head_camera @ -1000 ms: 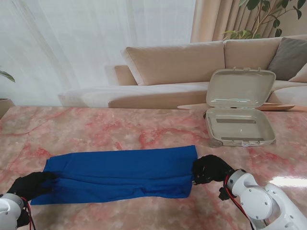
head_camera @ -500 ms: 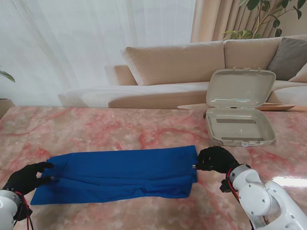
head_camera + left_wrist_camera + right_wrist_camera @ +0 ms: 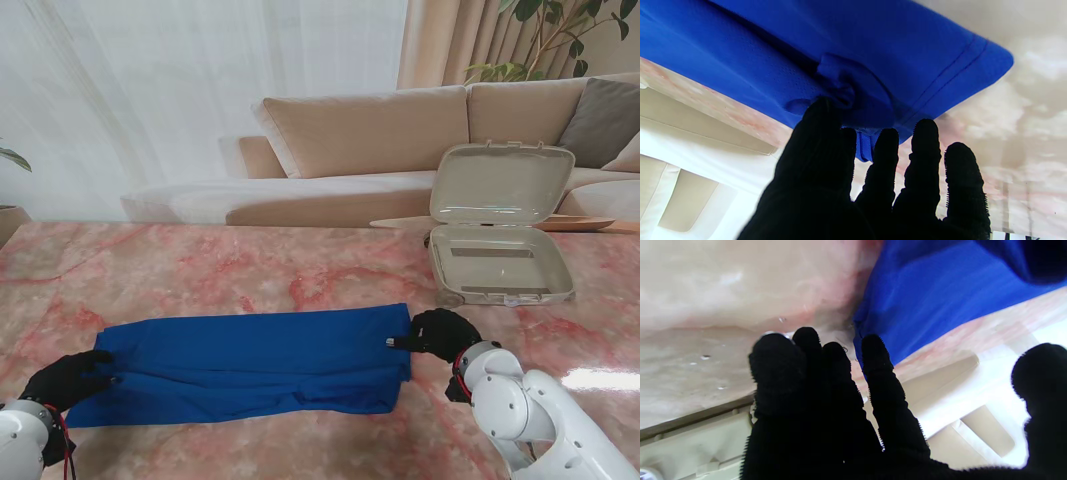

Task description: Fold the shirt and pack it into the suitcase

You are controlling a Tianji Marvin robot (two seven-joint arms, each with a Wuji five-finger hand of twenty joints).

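Pink-veined marble forms the table [image 3: 250, 270], with a beige sofa [image 3: 380, 130], sheer curtains [image 3: 150, 90] and a plant [image 3: 545, 40] behind it. Directions below treat the stand view as a clock face, 12 o'clock being farthest from me.

Shirt [image 3: 250, 360]: blue, folded into a long flat band, lying near the table's centre toward 6 o'clock, its long axis running from 9 to 3 o'clock. A lengthwise fold line shows along the nearer half.

Suitcase [image 3: 500, 260]: pale grey shell at about 2 o'clock from the shirt, well apart from it. Its lid stands open and upright at the far side; the tray faces up.

Left hand [image 3: 68, 378]: black-gloved, at the shirt's 9 o'clock end. In the left wrist view the hand [image 3: 853, 173] has its thumb on a bunched pucker of the shirt [image 3: 840, 53], while the other fingers [image 3: 927, 140] extend side by side at the hem. Whether cloth is actually pinched, I cannot tell.

Right hand [image 3: 440, 333]: black-gloved, at the shirt's 3 o'clock end, touching the far corner. In the right wrist view the hand [image 3: 826, 400] shows four fingers [image 3: 873, 350] stretched out together, tips at the edge of the shirt [image 3: 940, 300], with the thumb held wide to one side. The fingers are released and grasp nothing.
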